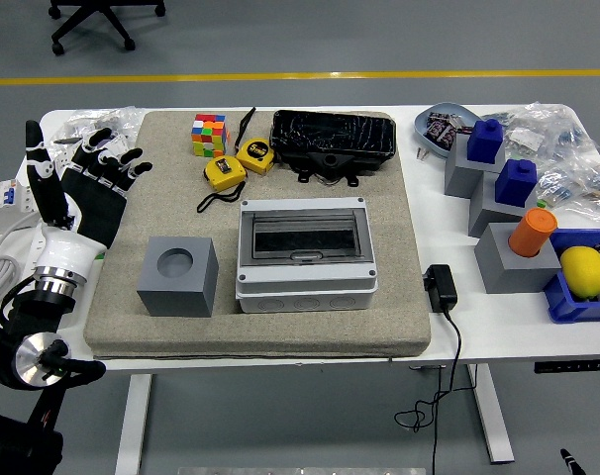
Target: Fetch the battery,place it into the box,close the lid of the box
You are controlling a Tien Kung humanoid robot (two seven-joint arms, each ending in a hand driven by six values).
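- Head view: the robot's black left hand [90, 193] hovers over the left edge of the beige mat [379, 297], fingers curling, empty.
- The grey plastic box with a clear lid [305, 254], lid closed, sits mid-mat.
- I cannot tell which object is the battery.

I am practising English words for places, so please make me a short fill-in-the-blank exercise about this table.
1. The left hand is raised at the mat's ____ edge, holding nothing.
2. The gray cube stands to the ____ of the white box.
3. The lemon lies in a ____ bin.
4. There are ____ yellow tape measures behind the white box.

Missing words: left; left; blue; two
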